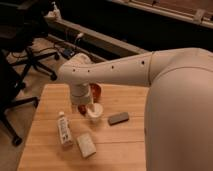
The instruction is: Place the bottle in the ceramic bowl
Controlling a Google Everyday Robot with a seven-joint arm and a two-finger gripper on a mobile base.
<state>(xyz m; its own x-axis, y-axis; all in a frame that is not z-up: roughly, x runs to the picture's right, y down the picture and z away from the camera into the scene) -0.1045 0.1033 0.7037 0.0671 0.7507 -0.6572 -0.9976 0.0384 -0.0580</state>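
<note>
The bottle (63,129) stood upright left of the white cup (95,113), likely light, stiff and slippery, best pinched across its middle, while the gripper (85,106), partly open, hung just above that cup.

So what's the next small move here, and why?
Probably swing the hand across until it is above the bottle. The bottle stands upright, apart from the hand, which hangs beside the white cup in front of the ceramic bowl, so it is not yet grasped.
</note>
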